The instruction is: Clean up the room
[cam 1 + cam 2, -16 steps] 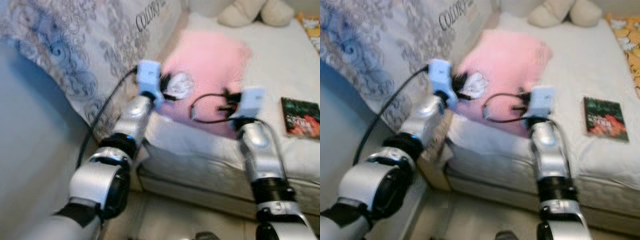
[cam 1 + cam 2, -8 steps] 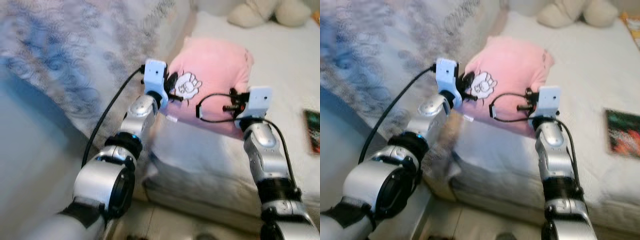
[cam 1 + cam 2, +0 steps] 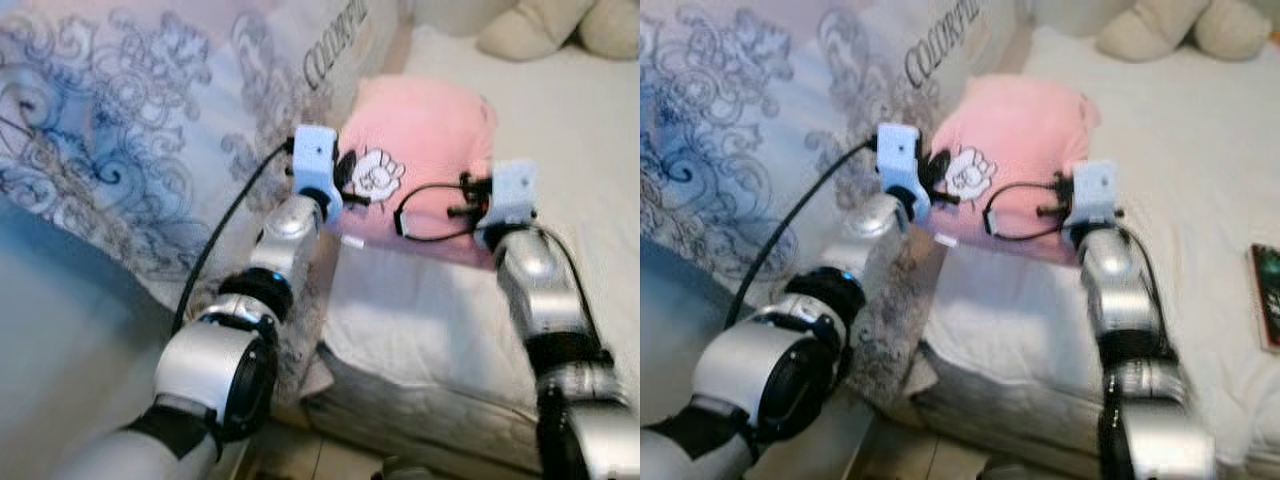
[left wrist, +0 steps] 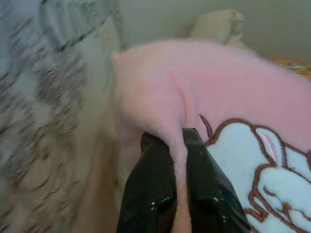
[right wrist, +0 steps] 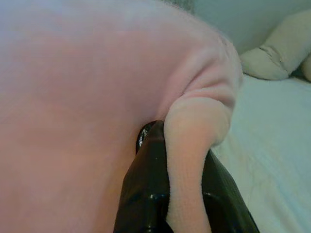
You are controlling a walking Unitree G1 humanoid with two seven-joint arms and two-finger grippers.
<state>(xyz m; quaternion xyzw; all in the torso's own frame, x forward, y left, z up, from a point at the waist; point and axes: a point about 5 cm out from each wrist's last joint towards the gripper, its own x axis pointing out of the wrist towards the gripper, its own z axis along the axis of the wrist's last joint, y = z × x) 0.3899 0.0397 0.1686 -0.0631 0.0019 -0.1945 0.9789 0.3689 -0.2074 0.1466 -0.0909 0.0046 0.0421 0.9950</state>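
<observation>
A pink plush pillow [image 3: 425,130] with a white cartoon patch [image 3: 372,174] is held up over the white bed [image 3: 560,120], between both arms. My left gripper [image 4: 179,160] is shut on a pinched fold at the pillow's left edge, close to the patch [image 4: 262,170]. My right gripper [image 5: 187,160] is shut on a bunched corner of the pillow [image 5: 97,97] at its right side. In the eye views the fingers of both grippers show against the pillow.
A grey patterned duvet [image 3: 130,130] with lettering is heaped on the left, against the left arm. A cream plush toy [image 3: 545,25] lies at the bed's far end. A dark book [image 3: 1268,295] rests on the bed at the right. The bed's front edge [image 3: 420,410] is just below the arms.
The camera has swung and drawn closer, so the duvet looms larger and the book slid right. The pillow stays gripped by both grippers, raised a bit off the bed.
</observation>
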